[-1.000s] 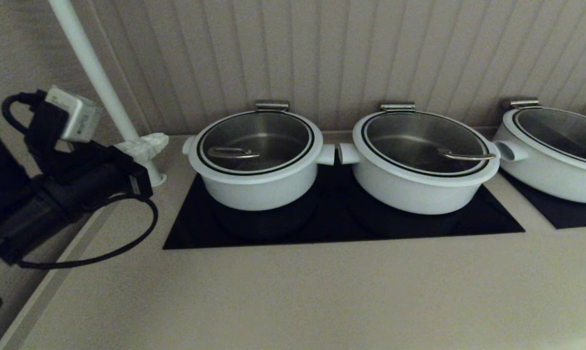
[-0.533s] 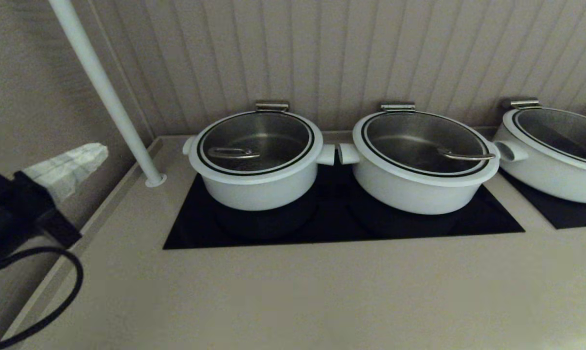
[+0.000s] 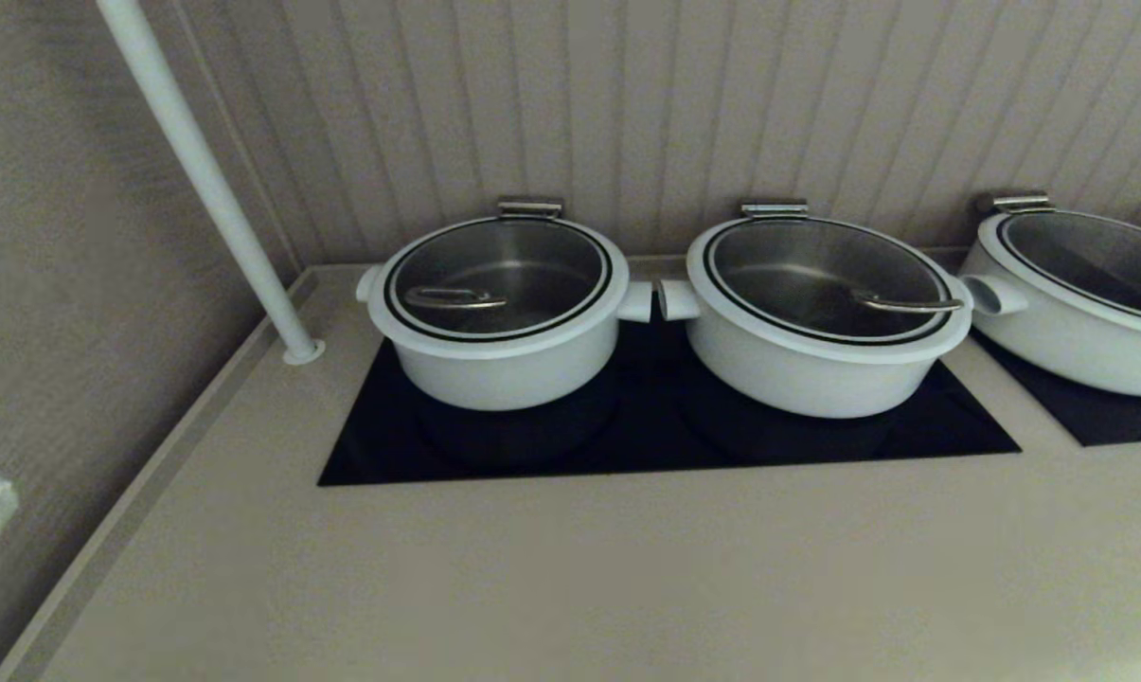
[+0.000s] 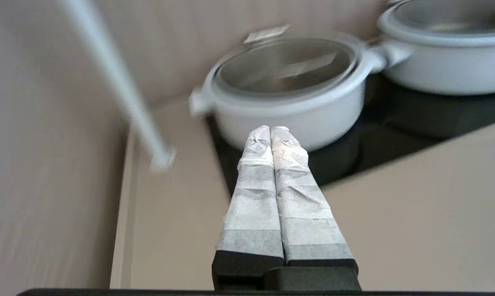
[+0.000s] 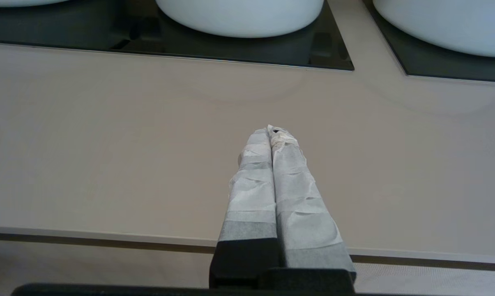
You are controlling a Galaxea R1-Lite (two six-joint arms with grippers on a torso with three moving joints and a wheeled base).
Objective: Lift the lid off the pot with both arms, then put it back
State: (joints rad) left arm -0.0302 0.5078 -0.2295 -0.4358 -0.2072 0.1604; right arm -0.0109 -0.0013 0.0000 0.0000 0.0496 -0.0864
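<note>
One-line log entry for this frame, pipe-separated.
lid: seated on pot | left tool: shut, empty, off pot, near left counter edge | right tool: shut, empty, over bare counter | contact: none

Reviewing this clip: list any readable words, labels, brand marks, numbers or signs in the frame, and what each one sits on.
None. No text can be read in any view.
The lid, the pot and the two wider pots show plain white and steel, no brand mark visible.
The cooktop glass shows no printed markings.
The left gripper and right gripper wear blank white tape.
</note>
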